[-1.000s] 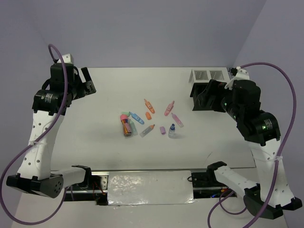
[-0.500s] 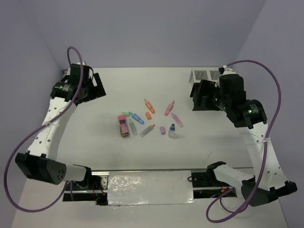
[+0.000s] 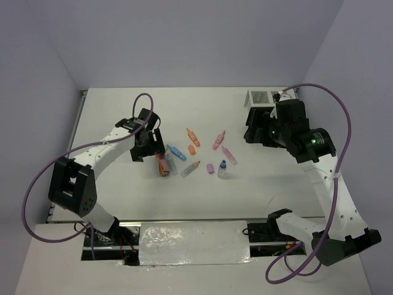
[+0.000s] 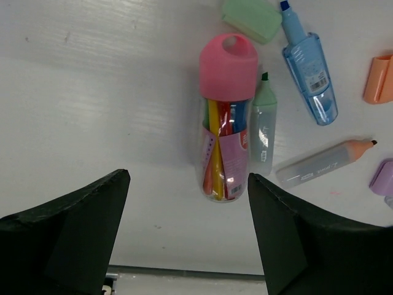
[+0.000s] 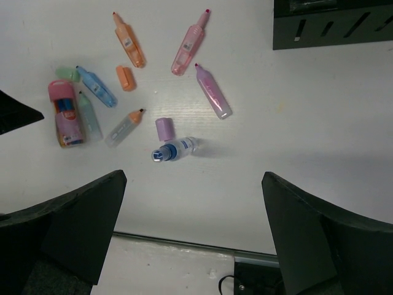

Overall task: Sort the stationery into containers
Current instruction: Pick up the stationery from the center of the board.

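Pink-capped tube of pens (image 4: pixel 224 123) lies centre of the left wrist view, among loose markers (image 3: pixel 191 135) mid-table. Left gripper (image 4: pixel 187 178) hovers over it — jaws wide, empty. Approach step; next: centre, drop, close. Right gripper (image 5: pixel 193 177) also wide, empty — black organiser (image 5: pixel 331 24) upper right.

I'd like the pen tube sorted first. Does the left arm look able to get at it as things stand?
Probably yes: the left gripper hangs open right above the pink-capped tube, with nothing covering it. The green marker close along one side may crowd a finger.
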